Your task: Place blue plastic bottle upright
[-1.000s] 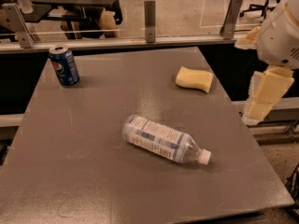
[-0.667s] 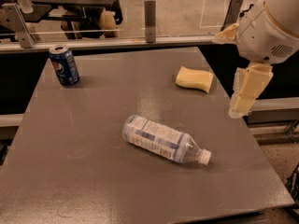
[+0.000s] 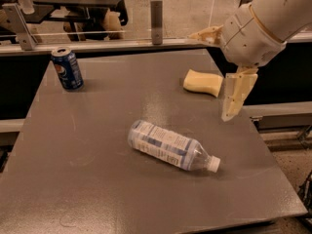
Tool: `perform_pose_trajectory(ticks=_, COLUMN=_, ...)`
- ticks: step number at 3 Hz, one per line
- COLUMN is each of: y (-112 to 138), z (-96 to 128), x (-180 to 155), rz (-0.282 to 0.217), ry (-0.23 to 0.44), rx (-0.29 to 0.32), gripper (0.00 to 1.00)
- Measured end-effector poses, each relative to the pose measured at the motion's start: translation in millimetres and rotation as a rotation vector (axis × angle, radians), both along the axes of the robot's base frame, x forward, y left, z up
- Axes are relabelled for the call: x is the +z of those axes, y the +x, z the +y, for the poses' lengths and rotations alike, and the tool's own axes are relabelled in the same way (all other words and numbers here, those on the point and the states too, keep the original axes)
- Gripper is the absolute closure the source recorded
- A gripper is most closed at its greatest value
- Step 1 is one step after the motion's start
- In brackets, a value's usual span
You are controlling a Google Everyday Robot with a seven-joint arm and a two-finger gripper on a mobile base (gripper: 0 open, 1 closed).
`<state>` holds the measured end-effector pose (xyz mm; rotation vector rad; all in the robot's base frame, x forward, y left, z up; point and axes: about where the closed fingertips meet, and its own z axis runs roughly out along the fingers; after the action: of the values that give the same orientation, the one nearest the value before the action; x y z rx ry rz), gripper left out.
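Observation:
The blue plastic bottle (image 3: 168, 145) lies on its side in the middle of the grey table (image 3: 97, 189). It is clear, with a pale blue-and-white label, and its white cap points to the right front. My gripper (image 3: 209, 76) hangs above the table's right side, up and to the right of the bottle and well apart from it. It is open and empty. One cream finger (image 3: 236, 95) points down and the other (image 3: 207, 33) sticks out to the left.
A dark blue Pepsi can (image 3: 67, 68) stands upright at the back left. A yellow sponge (image 3: 203, 82) lies at the back right, just left of the gripper's downward finger. A railing with posts (image 3: 156, 14) runs behind the table. The table's right edge is close below the arm.
The arm has swung left, from beyond the table's right edge to over its right side near the sponge. The bottle, can and sponge have not moved.

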<state>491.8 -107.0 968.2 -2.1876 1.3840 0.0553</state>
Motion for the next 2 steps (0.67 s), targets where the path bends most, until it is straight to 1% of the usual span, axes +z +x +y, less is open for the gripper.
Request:
perform_pose_trajectory(ticks=1, y=-11, z=13, x=-6, rz=-0.051, ry=-0.035, rx=0.198, gripper=0.00)
perform_pose_trajectory(ticks=2, y=-22, z=22, x=-13, rz=-0.140, ry=-0.097, rx=0.382, gripper=0.00)
